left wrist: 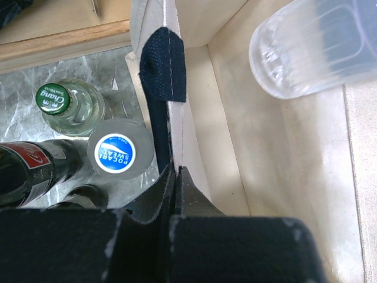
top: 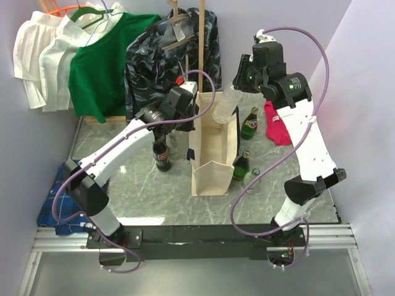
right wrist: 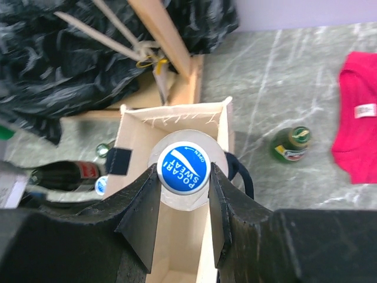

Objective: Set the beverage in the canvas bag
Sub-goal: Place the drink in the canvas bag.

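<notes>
Standing tall but soft-walled, the canvas bag (top: 213, 176) looks floppy; the left gripper (left wrist: 175, 177) pinches its rim tight beside the navy handle (left wrist: 162, 65). The clear beverage bottle (top: 224, 105), probably light, slick and squashy, hangs over the bag's mouth, clamped near its stiffer cap (right wrist: 184, 168) by the right gripper (top: 239, 81).

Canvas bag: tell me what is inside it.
Only bare cream walls and floor show inside the bag. The bottle in the right tool hangs over its mouth and leaves most of the floor in view.
</notes>
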`<control>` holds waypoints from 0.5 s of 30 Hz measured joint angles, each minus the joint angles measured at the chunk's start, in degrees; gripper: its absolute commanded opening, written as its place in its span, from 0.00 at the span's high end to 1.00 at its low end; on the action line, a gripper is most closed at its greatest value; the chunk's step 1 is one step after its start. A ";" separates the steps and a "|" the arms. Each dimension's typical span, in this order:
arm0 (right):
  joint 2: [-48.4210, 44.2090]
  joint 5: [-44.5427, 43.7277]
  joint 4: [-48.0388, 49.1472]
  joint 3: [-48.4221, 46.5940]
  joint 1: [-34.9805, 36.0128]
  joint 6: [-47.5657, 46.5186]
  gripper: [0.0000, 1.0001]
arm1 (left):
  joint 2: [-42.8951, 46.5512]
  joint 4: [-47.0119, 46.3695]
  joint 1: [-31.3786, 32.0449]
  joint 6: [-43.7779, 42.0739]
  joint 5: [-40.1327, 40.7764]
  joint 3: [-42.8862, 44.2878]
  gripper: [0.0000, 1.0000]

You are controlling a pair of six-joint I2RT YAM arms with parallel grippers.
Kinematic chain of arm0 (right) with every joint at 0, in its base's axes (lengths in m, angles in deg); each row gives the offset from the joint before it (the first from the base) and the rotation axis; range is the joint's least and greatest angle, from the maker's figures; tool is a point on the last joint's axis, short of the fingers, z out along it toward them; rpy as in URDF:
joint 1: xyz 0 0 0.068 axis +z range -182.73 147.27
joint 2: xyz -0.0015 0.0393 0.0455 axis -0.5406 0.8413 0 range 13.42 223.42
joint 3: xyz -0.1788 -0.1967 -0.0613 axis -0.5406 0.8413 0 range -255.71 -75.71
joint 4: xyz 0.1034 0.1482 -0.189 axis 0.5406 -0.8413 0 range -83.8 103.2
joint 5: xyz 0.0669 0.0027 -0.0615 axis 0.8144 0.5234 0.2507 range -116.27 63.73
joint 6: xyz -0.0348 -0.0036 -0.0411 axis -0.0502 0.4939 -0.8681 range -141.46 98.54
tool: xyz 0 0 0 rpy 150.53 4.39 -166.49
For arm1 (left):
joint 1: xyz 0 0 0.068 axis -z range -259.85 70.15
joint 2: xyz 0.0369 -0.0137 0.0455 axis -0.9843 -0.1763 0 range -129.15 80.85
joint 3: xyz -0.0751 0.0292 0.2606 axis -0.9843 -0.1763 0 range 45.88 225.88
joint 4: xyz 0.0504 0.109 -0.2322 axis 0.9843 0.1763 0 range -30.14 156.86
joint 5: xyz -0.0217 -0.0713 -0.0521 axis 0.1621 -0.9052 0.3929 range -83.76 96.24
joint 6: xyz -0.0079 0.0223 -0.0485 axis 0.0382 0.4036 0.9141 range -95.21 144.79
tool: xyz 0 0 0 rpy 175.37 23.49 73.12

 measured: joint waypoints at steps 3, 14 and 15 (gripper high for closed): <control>0.17 -2.99 -0.02 0.00 0.81 -0.74 1.00 | 0.00 0.02 0.00 0.07 0.26 0.00 0.99; 5.42 -8.83 0.33 0.76 4.81 -2.84 1.00 | 0.00 0.17 0.04 0.79 1.14 0.00 0.99; 5.84 -9.07 0.44 1.03 5.07 -2.97 1.00 | 0.00 0.22 0.04 0.85 1.18 0.00 0.99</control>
